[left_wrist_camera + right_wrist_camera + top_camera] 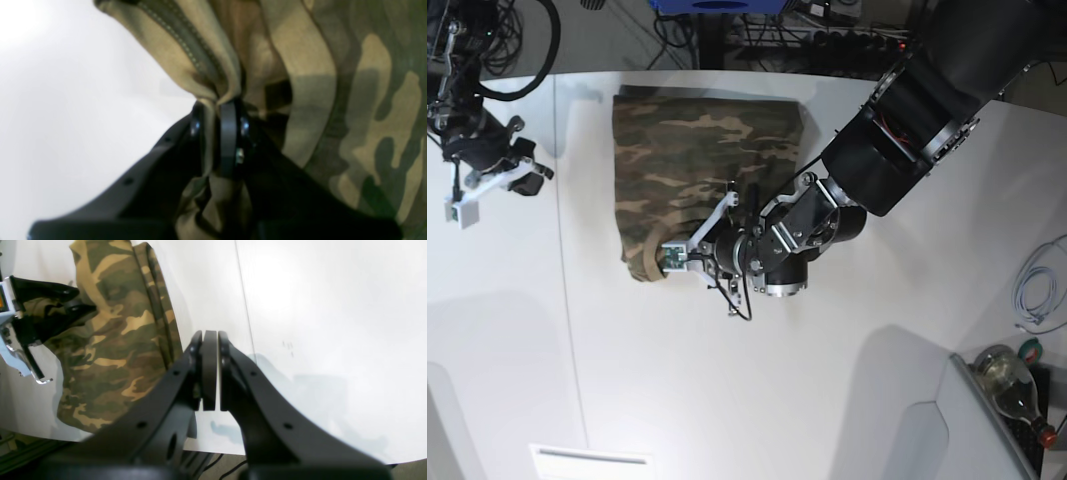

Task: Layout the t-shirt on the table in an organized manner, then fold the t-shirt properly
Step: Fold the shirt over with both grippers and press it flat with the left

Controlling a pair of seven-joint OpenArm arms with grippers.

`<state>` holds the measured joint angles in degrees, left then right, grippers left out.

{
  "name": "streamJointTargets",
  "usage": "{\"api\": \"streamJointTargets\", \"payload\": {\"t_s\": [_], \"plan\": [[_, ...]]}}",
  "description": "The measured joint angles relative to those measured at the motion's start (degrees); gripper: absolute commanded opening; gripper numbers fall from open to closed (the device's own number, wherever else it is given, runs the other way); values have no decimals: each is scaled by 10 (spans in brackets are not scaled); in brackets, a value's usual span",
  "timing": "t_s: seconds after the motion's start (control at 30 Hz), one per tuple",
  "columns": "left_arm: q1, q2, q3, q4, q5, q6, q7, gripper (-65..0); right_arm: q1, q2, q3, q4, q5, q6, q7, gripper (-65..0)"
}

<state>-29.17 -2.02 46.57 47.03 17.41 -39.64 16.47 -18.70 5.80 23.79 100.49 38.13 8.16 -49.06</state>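
1. Your left gripper (218, 133) has its jaws clamped on a bunched tan fold of the t-shirt (697, 160), near a stitched hem.
2. The shirt's camouflage of olive, brown and tan lies folded in a rough rectangle on the white table (827, 400), its far edge at the table's far edge.
3. Your right gripper (210, 370) hovers off to the side over bare tabletop, jaws closed and empty.

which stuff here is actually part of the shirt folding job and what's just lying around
Part of the job:
- camouflage t-shirt
- white table
- left gripper, jaws shut on the shirt
- right gripper, jaws shut, holding nothing

Just lying about:
- glass bottle at the table's corner
- coiled white cable
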Motion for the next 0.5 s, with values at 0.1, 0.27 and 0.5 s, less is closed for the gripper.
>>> {"api": "streamJointTargets", "payload": {"t_s": [0.1,0.27,0.5], "plan": [[3,-1,0,17,4,0,9,-650,2,0,0,0,0,0,0,-647],[7,-4,2,53,8,-7,19,-650,3,0,0,0,0,0,0,-647],[6,-5,2,57,14,-7,20,-403,4,0,0,0,0,0,0,-647]]}}
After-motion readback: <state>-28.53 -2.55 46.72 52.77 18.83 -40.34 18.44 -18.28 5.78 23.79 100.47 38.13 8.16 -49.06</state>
